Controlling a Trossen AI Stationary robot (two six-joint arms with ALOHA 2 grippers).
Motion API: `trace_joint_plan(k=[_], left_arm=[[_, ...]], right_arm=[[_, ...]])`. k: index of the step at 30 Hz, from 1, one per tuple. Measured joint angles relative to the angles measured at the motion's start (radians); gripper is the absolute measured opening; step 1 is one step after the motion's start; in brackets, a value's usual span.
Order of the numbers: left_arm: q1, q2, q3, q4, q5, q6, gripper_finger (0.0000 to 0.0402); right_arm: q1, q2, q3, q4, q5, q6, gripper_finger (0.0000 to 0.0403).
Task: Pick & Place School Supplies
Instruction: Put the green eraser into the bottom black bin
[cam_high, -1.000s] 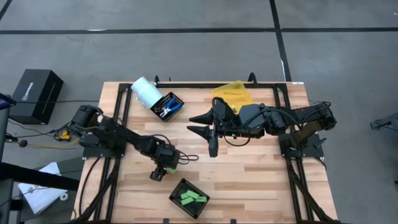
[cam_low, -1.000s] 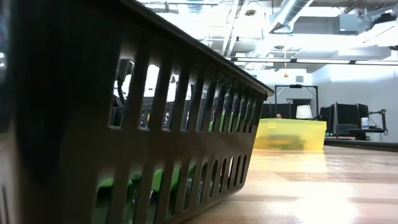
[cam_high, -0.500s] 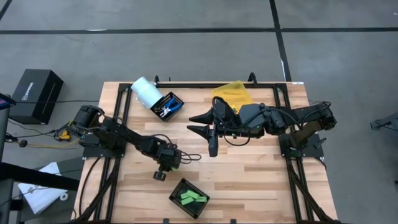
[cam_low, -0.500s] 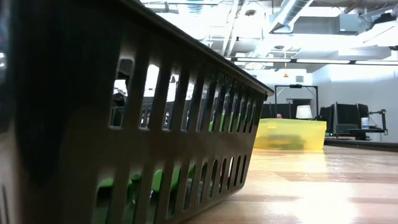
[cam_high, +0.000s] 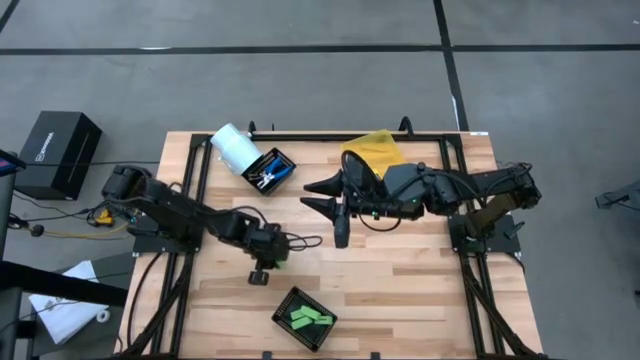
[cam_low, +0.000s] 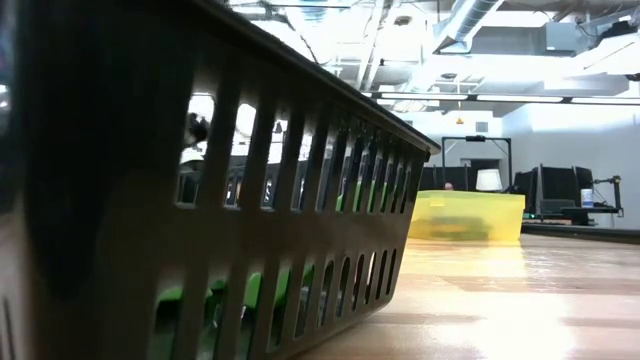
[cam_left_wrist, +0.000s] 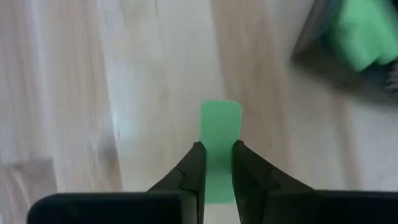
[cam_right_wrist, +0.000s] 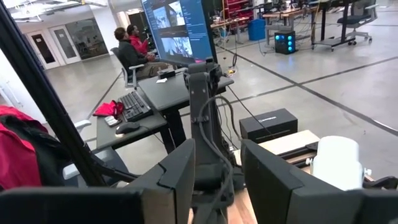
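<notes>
In the left wrist view a small light-green oblong piece sits between the fingers of my left gripper, which is shut on it. From above, that gripper hangs over the table's left middle. Close by, toward the near edge, a black tray holds more green pieces. A second black tray at the far left holds blue-handled pliers. My right gripper hovers high over the table's middle, open and level, with nothing in it. My left gripper pinches the green piece's two long sides between its two fingertips, over the half nearer the wrist. The fingers slant steeply down and lie along the piece. Its free end sticks out past the fingertips, clear of the wooden table.
A yellow translucent bin stands at the far middle and a white cylinder at the far left. In the low view the near tray's slotted wall fills the left half. The right wrist view shows people at desks beyond the table.
My left arm has lifted, carrying its gripper up from the table near the black tray with the green pieces. My right arm has kept still.
</notes>
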Motion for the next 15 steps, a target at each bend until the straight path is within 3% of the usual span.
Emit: trace_joint_plan(k=[8,15], left_arm=[[-0.065,-0.055,0.141,0.008,0.021,-0.05,0.0042],[-0.156,0.055,0.233,0.104,0.022,-0.106,0.0042]], right_arm=[[-0.006,0.0,0.0,0.0,0.0,-0.002,0.0122],[-0.006,0.0,0.0,-0.003,-0.001,-0.002,0.0122]])
